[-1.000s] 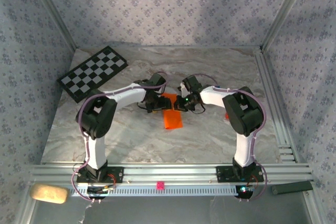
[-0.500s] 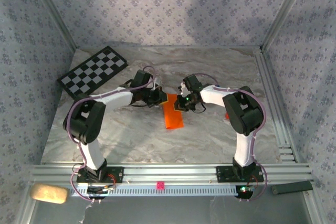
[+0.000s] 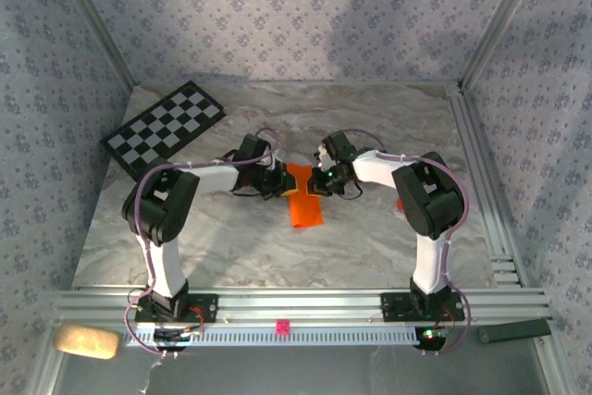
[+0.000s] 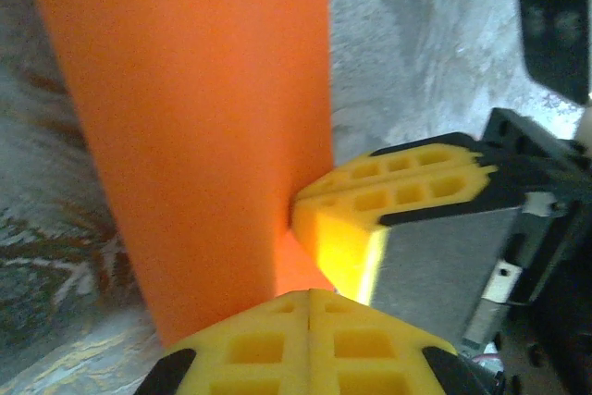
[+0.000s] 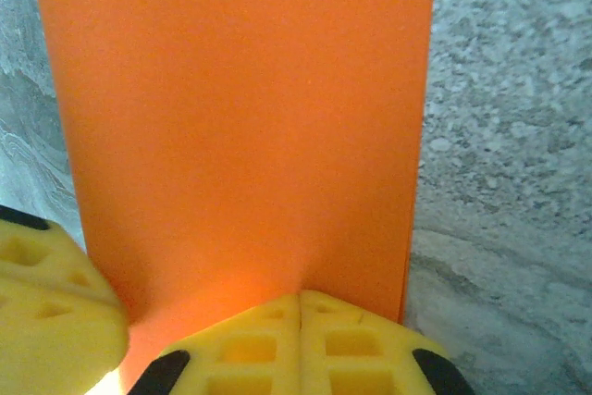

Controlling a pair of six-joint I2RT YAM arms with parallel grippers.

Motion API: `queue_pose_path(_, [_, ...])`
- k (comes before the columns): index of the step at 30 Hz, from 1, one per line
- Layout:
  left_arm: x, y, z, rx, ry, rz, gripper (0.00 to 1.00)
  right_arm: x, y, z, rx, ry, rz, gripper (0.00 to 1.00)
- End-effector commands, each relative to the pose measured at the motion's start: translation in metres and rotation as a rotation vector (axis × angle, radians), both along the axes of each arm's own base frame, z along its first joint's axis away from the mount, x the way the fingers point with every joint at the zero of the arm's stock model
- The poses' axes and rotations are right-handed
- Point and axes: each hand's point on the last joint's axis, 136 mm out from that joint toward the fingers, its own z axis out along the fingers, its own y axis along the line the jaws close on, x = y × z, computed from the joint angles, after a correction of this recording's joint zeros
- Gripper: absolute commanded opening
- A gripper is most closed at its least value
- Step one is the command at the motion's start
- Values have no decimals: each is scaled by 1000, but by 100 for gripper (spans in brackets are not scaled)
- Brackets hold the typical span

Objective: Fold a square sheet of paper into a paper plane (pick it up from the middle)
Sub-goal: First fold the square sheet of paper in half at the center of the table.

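The folded orange paper lay at the centre of the table, long axis running toward the near edge; the left gripper and right gripper, jaws pressed together, were each at its middle, equally near.

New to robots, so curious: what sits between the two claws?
The orange paper, its middle between left gripper and right gripper, in the top view.

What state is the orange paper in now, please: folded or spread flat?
Folded, it seems: the orange paper lies as a narrow oblong, not a square. No crease shows.
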Motion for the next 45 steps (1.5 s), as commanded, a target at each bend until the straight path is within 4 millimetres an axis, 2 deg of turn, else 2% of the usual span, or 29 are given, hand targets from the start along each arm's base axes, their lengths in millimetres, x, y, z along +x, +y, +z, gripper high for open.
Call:
queue_pose_path(1, [-7, 5, -17, 48, 9, -20, 0, -30, -36, -52, -186, 141, -39, 0])
queue_pose_path(7, [-22, 28, -50, 183, 39, -28, 0, -34, -39, -56, -196, 150, -49, 0])
queue_pose_path(10, [-25, 37, -60, 241, 34, -34, 0, -36, -40, -57, -202, 151, -51, 0])
queue_pose_path(12, [-23, 41, -59, 264, 15, -26, 0, -36, -40, -58, -204, 153, -56, 0])
queue_pose_path(15, [-16, 36, -43, 237, -24, -16, 0, -36, -41, -57, -206, 151, -58, 0])
queue_pose_path(21, [-6, 11, 13, 89, -46, -1, 1, -35, -41, -55, -207, 144, -63, 0])
queue_pose_path(24, [-12, 0, 18, 40, 17, -2, 1, -35, -41, -55, -209, 142, -64, 0])
queue_pose_path(27, [-20, -11, 11, 16, 63, -15, 0, -35, -41, -56, -209, 141, -67, 0])
queue_pose_path(30, [-28, -13, -5, 47, 94, -23, 0, -36, -42, -57, -212, 143, -68, 0])
queue_pose_path(35, [-42, -1, -37, 96, 145, -13, 0, -37, -43, -58, -214, 144, -65, 0])
queue_pose_path(40, [-51, 16, -53, 159, 108, -21, 0, -39, -45, -62, -220, 147, -67, 0])
queue_pose_path(42, [-52, 16, -53, 154, 96, -36, 2, -40, -45, -63, -222, 150, -68, 0])
queue_pose_path(45, [-46, 8, -35, 99, 52, -41, 5, -39, -46, -62, -223, 146, -70, 0])
